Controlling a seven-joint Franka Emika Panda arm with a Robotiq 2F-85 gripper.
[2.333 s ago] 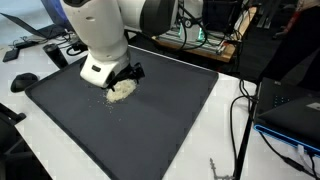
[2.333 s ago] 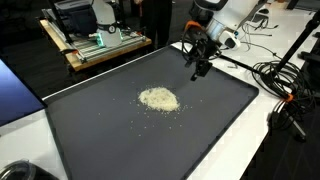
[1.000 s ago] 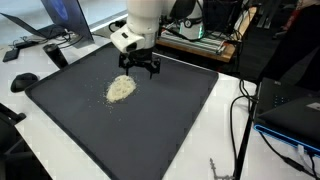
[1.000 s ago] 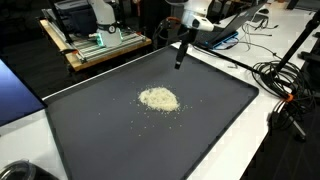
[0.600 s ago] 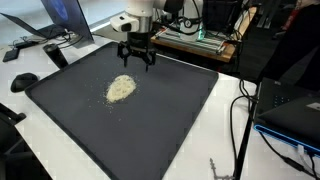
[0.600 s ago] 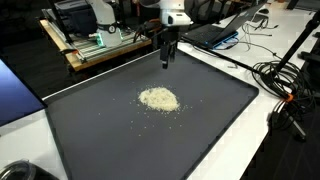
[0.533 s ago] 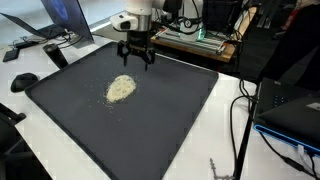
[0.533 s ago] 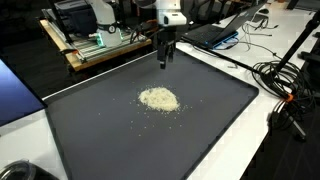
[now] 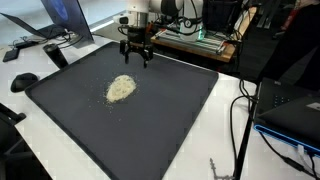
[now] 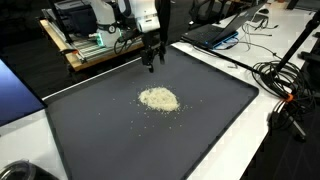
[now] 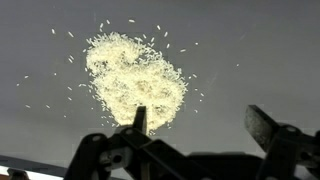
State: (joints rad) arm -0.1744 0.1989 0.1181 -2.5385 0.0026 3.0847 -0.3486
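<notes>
Presently the pincer [image 9: 136, 61] hangs wide and empty above the far edge of the dark mat [image 9: 175, 115], well apart from the heap of pale grains [image 9: 121, 88]. That heap lies mid-mat, none of it picked up.

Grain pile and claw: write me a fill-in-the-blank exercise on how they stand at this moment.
The claw is ____, its fingers spread wide. Between those fingers it holds ____. The dark mat bears ____ pile of pale grains, which the claw does not touch.
Missing words: open; nothing; one.
</notes>
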